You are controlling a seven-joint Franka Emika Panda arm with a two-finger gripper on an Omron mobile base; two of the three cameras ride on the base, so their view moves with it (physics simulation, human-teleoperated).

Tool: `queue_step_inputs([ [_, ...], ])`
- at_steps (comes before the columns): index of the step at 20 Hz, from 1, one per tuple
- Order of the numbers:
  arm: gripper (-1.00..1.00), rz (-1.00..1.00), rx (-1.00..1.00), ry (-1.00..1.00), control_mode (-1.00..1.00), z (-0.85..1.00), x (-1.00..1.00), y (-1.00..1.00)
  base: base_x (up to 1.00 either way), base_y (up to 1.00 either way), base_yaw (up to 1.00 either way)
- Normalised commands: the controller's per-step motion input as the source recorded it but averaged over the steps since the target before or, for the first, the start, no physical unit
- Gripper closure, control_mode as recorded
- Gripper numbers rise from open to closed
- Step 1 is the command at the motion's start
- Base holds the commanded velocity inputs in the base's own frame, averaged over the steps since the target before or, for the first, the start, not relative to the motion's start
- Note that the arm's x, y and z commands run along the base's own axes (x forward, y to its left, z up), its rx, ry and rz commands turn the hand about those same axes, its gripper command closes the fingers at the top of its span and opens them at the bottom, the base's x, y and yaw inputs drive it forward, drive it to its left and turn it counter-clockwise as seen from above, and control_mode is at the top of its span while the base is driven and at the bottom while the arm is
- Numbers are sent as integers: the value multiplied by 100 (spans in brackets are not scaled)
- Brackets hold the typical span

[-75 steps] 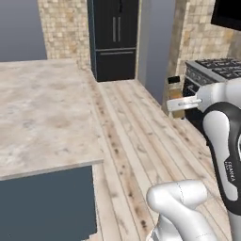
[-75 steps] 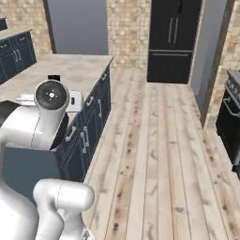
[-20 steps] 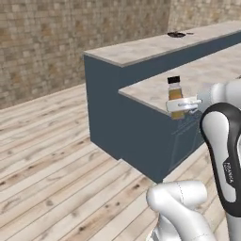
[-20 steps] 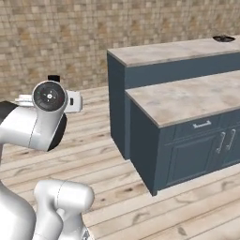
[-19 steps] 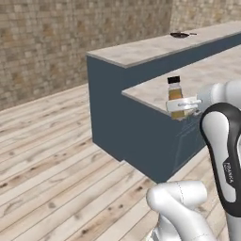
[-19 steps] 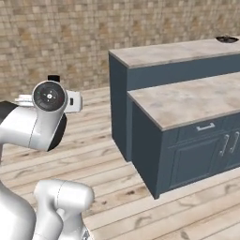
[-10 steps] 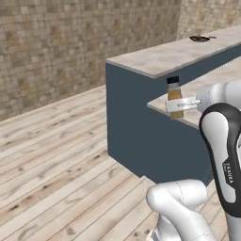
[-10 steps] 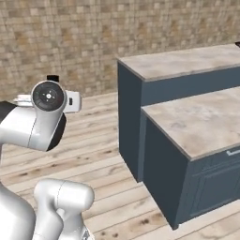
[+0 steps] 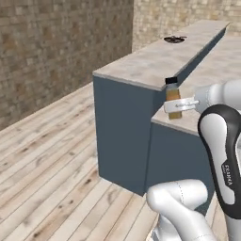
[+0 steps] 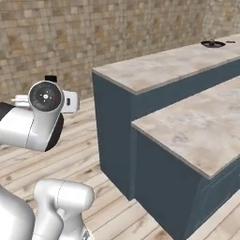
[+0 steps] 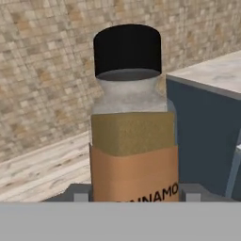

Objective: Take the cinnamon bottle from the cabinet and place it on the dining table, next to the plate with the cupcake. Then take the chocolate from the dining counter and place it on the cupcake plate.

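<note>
The cinnamon bottle (image 9: 172, 98), clear with a black cap and an orange-brown label, stands upright in my gripper (image 9: 176, 106), which is shut on its lower body. In the hand view the bottle (image 11: 132, 134) looms close, with my gripper (image 11: 134, 195) closed at its base. From the right base view its black cap (image 10: 50, 78) peeks above the wrist. I hold it in the air in front of the blue island. A small dark dish (image 9: 175, 39) lies far off on the raised counter (image 9: 155, 63); what it holds is too small to tell. No chocolate can be made out.
A lower counter (image 10: 187, 126) steps out beside the raised one, both on blue cabinets. A second small dark item (image 10: 230, 41) lies next to the dish (image 10: 213, 44). Stone walls stand behind, and open wooden floor (image 9: 52, 155) stretches to the left.
The whole picture has shifted as the base moved: the island's corner has come nearer and swung round. The bottle stays held in the same pose relative to the arm.
</note>
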Motion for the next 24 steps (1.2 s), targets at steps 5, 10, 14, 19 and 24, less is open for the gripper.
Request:
queue_step_inputs([
  [5, 100, 0, 0, 0, 100, 0, 0, 0, 100, 100, -47],
  [10, 100, 0, 0, 0, 100, 0, 0, 0, 100, 100, -47],
  [14, 100, 0, 0, 0, 100, 0, 0, 0, 100, 100, -44],
  [19, 100, 0, 0, 0, 100, 0, 0, 0, 77, 100, -43],
  [24, 100, 0, 0, 0, 100, 0, 0, 0, 34, 100, -44],
])
